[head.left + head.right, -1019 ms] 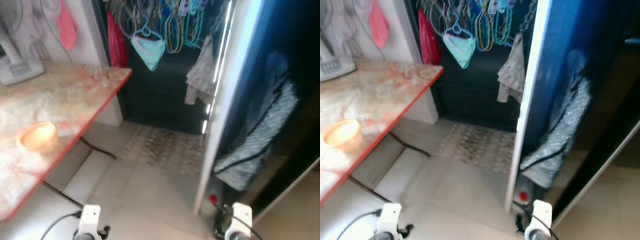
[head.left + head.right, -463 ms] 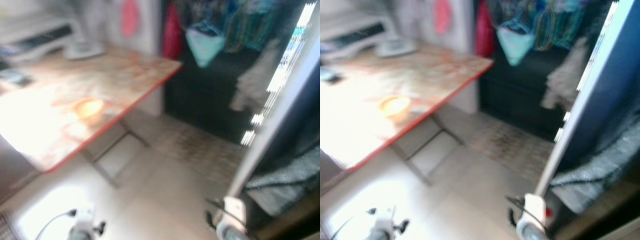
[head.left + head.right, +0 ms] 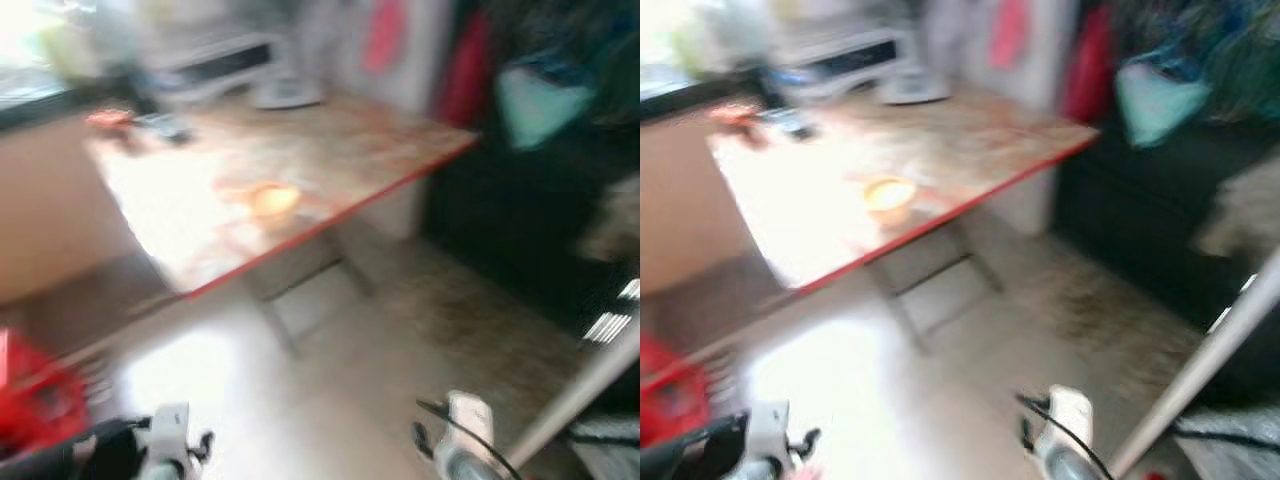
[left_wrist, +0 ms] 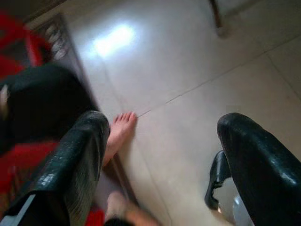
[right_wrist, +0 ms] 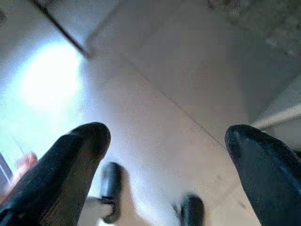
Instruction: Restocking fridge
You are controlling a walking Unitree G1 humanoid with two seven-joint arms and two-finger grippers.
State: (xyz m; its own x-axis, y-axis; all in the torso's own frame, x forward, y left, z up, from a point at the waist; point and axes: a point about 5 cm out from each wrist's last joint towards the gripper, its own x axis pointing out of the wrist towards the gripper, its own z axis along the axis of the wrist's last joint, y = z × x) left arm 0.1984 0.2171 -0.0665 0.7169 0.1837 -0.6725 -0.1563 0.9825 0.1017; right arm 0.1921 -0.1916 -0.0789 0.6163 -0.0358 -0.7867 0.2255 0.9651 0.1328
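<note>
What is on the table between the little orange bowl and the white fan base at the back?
Bare marbled tabletop, as far as the blurred left eye view shows, lies between the small orange bowl and the white fan base.

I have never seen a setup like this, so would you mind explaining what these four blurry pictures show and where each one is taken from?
It is a humanoid robot walking through a home. The two wide pictures come from cameras in its head, looking forward and down; they are blurred by motion. They show a red-edged table carrying a small orange bowl, a white appliance base and some blurred items at the far end. Clothes hang in a dark opening beyond.

The other two pictures come from cameras on its wrists, each looking along two black fingers at the tiled floor. The left gripper and right gripper are both open and hold nothing. A person's bare foot stands beside the left one.
</note>
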